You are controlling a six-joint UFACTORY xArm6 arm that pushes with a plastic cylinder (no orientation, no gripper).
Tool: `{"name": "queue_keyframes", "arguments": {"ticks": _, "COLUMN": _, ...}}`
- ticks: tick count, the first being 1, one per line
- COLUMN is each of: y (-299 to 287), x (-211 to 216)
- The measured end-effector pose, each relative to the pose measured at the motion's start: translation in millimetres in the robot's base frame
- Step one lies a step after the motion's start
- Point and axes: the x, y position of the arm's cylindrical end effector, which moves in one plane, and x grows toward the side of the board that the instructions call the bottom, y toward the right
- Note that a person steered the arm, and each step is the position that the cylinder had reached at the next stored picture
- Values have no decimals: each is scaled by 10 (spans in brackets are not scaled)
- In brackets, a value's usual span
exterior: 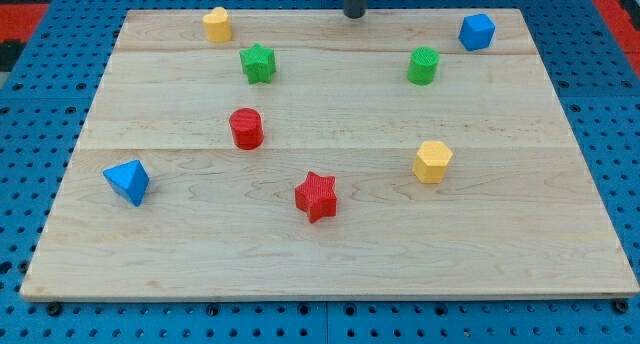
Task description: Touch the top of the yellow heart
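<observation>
Camera view, my tip [354, 15] right of yellow heart [217, 25]

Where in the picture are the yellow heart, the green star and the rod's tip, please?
yellow heart [217, 24]: camera view, on its top face.
green star [258, 62]: camera view, on its top face.
my tip [354, 14]: camera view, on the rod's very end.

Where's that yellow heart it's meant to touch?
The yellow heart sits near the top-left corner of the wooden board, just up and left of the green star. My tip is at the board's top edge, well to the heart's right.
</observation>
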Motion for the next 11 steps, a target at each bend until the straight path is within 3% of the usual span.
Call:
{"name": "queue_keyframes", "arguments": {"ticks": 4, "y": -1445, "x": 0}}
{"name": "queue_keyframes", "arguments": {"ticks": 11, "y": -1837, "x": -5}}
